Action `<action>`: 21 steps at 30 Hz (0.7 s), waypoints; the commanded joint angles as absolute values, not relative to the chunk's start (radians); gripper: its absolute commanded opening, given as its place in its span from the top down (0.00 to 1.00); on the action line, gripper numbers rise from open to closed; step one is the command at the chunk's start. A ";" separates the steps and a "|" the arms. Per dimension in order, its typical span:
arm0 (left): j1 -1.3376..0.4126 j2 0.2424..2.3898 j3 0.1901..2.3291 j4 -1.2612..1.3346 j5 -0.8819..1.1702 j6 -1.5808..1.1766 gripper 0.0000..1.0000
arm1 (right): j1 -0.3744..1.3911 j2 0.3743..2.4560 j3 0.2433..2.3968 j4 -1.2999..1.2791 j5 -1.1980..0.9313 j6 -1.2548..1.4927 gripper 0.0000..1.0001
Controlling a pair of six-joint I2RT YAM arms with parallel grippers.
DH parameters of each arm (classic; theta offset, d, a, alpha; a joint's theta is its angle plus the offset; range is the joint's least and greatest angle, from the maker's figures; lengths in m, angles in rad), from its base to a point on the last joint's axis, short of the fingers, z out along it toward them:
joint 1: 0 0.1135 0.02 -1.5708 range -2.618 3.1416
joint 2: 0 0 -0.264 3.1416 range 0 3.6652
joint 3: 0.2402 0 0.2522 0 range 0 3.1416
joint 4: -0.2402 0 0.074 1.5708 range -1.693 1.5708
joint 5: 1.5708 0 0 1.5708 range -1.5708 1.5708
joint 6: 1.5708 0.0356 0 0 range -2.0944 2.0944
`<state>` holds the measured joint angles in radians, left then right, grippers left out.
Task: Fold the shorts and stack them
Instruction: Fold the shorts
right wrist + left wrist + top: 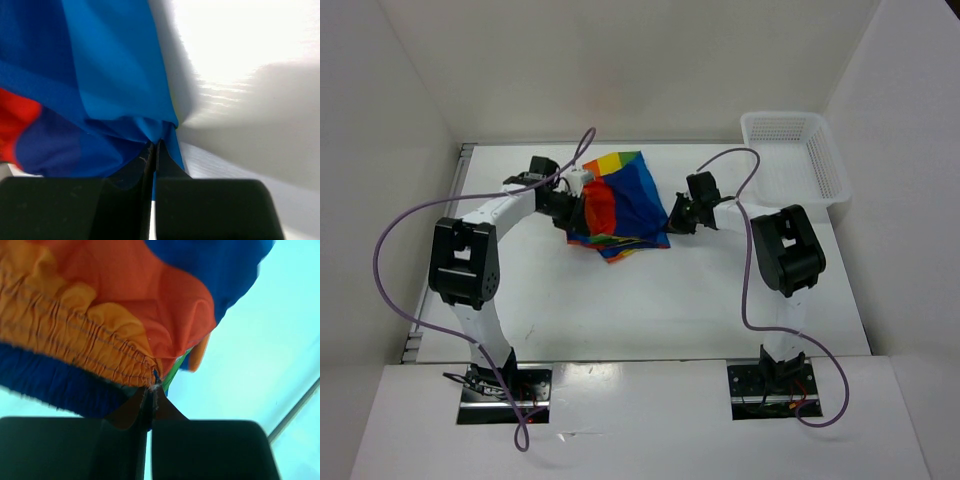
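The rainbow-striped shorts lie bunched at the back middle of the white table, held between both arms. My left gripper is shut on their left side; in the left wrist view its tips pinch the gathered orange waistband. My right gripper is shut on their right edge; in the right wrist view its tips clamp the blue fabric. Part of the cloth hangs in folds between the two grippers.
A white mesh plastic basket stands at the back right corner of the table. White walls enclose the table on three sides. Purple cables loop from both arms.
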<state>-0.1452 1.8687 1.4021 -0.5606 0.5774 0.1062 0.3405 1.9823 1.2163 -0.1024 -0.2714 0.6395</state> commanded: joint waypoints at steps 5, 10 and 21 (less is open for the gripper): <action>-0.098 1.865 1.295 -0.560 0.425 0.186 0.99 | 0.311 1.936 1.189 -0.149 -0.144 0.598 1.00; -0.121 1.855 1.282 -0.551 0.448 0.232 0.96 | 0.311 1.927 1.198 -0.149 -0.259 0.513 0.89; -0.130 1.855 1.282 -0.580 0.428 0.342 1.00 | 0.311 2.061 1.673 -0.234 -0.181 0.324 0.19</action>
<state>-0.1379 1.8721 1.2930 -0.5568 0.4351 0.2653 0.3149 1.9614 1.4773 -0.2447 -0.2058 0.3862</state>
